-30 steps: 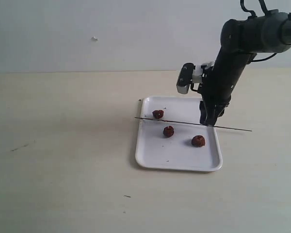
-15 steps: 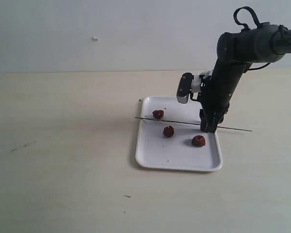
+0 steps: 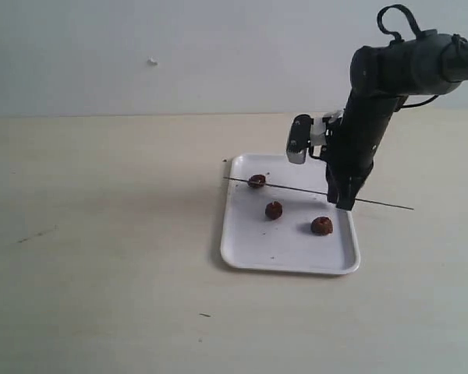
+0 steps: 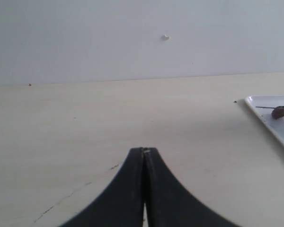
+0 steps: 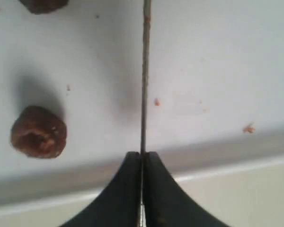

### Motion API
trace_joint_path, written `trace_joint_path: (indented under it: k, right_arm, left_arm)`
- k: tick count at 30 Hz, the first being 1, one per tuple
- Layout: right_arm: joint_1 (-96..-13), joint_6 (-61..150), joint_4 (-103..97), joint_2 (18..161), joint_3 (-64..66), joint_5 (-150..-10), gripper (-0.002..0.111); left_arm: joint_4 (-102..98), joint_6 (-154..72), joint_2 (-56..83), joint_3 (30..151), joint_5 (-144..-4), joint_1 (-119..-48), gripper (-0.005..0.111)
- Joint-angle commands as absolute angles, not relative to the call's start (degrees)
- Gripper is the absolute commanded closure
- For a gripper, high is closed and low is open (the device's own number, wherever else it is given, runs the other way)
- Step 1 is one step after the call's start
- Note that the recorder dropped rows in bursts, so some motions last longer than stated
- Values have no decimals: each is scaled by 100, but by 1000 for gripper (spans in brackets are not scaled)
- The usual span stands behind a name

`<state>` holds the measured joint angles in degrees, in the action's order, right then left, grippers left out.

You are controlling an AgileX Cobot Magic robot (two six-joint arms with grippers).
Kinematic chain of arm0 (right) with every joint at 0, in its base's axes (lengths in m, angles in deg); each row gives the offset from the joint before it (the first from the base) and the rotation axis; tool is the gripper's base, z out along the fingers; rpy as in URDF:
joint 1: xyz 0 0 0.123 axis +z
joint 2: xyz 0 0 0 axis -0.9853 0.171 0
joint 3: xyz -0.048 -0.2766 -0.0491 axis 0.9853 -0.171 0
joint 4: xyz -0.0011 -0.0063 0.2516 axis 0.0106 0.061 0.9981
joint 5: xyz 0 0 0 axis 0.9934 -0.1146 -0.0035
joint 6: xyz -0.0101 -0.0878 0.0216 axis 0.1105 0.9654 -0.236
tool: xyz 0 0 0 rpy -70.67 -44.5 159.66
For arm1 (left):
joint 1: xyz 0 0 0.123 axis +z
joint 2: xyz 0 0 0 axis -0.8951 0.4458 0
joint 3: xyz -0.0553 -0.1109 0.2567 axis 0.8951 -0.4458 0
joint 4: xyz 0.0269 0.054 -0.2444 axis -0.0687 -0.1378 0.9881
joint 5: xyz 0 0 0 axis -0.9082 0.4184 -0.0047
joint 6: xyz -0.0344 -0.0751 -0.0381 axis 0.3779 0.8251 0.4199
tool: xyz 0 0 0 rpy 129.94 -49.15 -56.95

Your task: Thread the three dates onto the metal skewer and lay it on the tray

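**Metal skewer (image 3: 296, 189) lifts slightly over the tray (image 3: 288, 245)**

Since a second ago the metal skewer has risen a little and shifted rightward. The right gripper (image 3: 345, 204) is clamped on it a little right of its middle. The rod spans the tray and overhangs both sides. All three dates sit in the tray: the near date (image 3: 321, 226), the middle date (image 3: 274, 209) and the far date (image 3: 257, 181). The rod crosses the far date, but whether it pierces it cannot be told. The left gripper (image 4: 143, 158) is closed on nothing, over the table (image 4: 85, 123).
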<state>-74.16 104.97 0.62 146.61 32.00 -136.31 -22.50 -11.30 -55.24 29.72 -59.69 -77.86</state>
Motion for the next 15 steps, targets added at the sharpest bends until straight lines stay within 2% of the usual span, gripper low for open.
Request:
trace_joint_path:
  k: [1, 3, 7, 9, 12, 15]
  right_arm:
    - [-7415, 10544, 442, 13891, 3218, -14380, 108]
    - [-7415, 10544, 865, 13508, 3218, -14599, 108]
    - [-7415, 10047, 2597, 12767, 3155, -14076, 108]
    - [-7415, 9807, 2644, 12703, 2820, -13937, 108]
    - [-7447, 9976, 2362, 12771, 1916, -12667, 108]
    - [-7669, 9582, 2386, 12711, 1850, -12341, 108]
  left_arm:
    - [-2246, -1140, -5512, 2970, -6046, -7773, 107]
    - [-2246, -1140, -5512, 2970, -6046, -7773, 107]
    - [-2246, -1140, -5512, 2970, -6046, -7773, 107]
    - [-2246, -1140, -5512, 2970, -6046, -7773, 107]
    - [-2260, -1238, -5512, 2970, -6042, -7773, 107]
    - [-2277, -1272, -5512, 2970, -6042, -7773, 107]
